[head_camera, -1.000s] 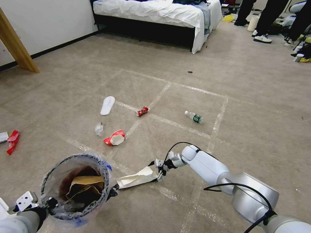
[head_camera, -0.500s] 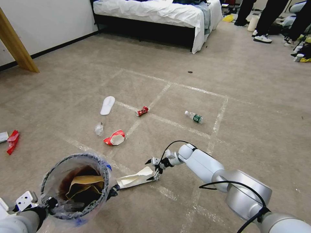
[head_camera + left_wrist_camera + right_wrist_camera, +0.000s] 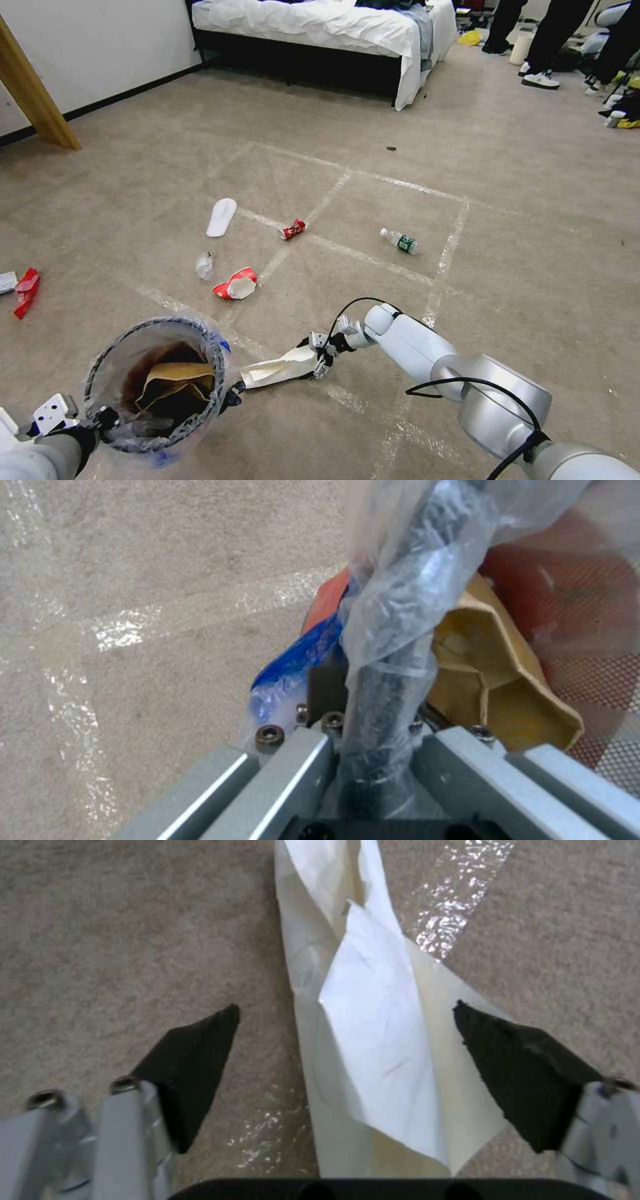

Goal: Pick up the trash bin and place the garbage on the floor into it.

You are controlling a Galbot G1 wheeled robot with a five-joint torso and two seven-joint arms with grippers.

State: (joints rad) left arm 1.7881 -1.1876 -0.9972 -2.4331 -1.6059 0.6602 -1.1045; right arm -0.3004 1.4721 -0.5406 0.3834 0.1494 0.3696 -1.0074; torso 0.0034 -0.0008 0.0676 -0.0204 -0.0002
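The trash bin (image 3: 100, 373), red with a crinkly clear liner, hangs at the lower left of the head view. My left gripper (image 3: 100, 420) is shut on its rim (image 3: 427, 555), and a crumpled brown paper bag (image 3: 177, 383) lies inside. Just right of the bin, a folded white paper (image 3: 277, 367) rests on the floor (image 3: 520, 200). My right gripper (image 3: 313, 353) is low over the paper's near end. In the right wrist view its black fingertips (image 3: 193, 1060) stand wide open on either side of the paper (image 3: 373, 1050). More garbage lies farther out: a crushed red-and-white cup (image 3: 235, 285), a red can (image 3: 292, 229), a green-labelled bottle (image 3: 400, 241).
A clear wrapper (image 3: 204, 265) and a white slipper (image 3: 221, 217) lie left of the cup. A red wrapper (image 3: 27, 292) sits at the far left. Pale tape lines (image 3: 347, 250) cross the carpet. A bed (image 3: 320, 27) stands at the back, a wooden beam (image 3: 33, 100) at the left.
My right gripper has shifted a little towards the bin and settled lower, its open fingers now straddling the paper's end. The bin and left arm have stayed put.
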